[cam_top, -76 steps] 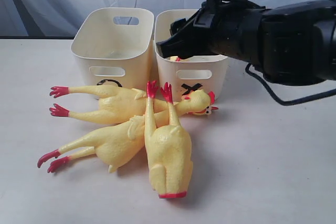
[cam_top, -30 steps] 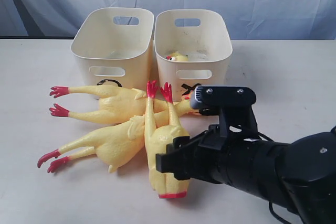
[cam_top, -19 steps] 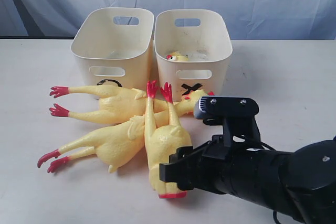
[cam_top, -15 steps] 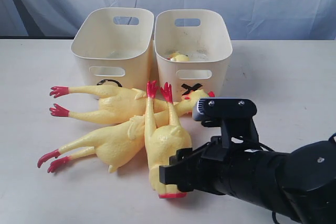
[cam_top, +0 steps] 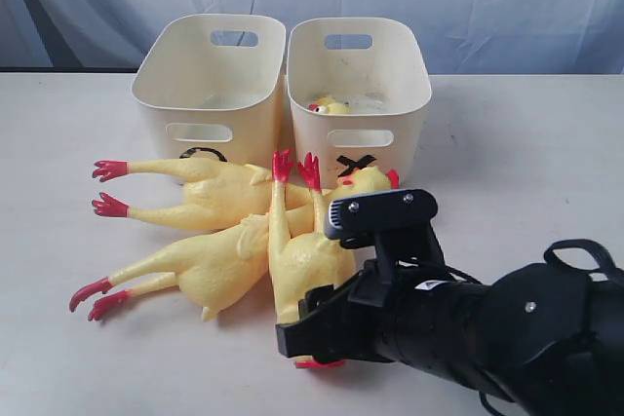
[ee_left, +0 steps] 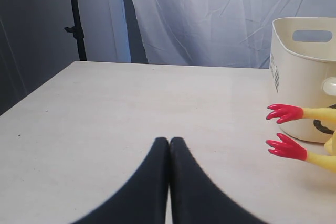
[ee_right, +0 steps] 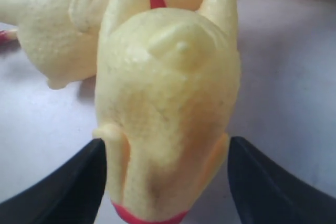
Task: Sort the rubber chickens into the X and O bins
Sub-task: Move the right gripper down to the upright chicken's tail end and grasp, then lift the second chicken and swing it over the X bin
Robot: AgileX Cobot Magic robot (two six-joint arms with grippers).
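Observation:
Three long yellow rubber chickens lie piled in front of the bins. The front chicken (cam_top: 307,260) points its red feet toward the bins. My right gripper (cam_top: 297,338) is open and straddles this chicken's body (ee_right: 168,93) near its red neck band, one finger (ee_right: 79,182) at each flank. Another chicken (cam_top: 210,197) lies behind it and a third (cam_top: 195,275) to its left. A small chicken (cam_top: 330,105) sits inside the X bin (cam_top: 390,143). The O bin (cam_top: 161,109) stands to the left of the X bin. My left gripper (ee_left: 168,140) is shut and empty over bare table, out of the exterior view.
The left wrist view shows two red chicken feet (ee_left: 286,129) beside the O bin (ee_left: 304,72). A dark stand (ee_left: 76,19) and grey curtain stand behind the table edge. My right arm (cam_top: 487,328) fills the front right of the table.
The right arm came down from above the X bin to the table front, then shifted left so its open fingers flank the front chicken. The left gripper has not moved.

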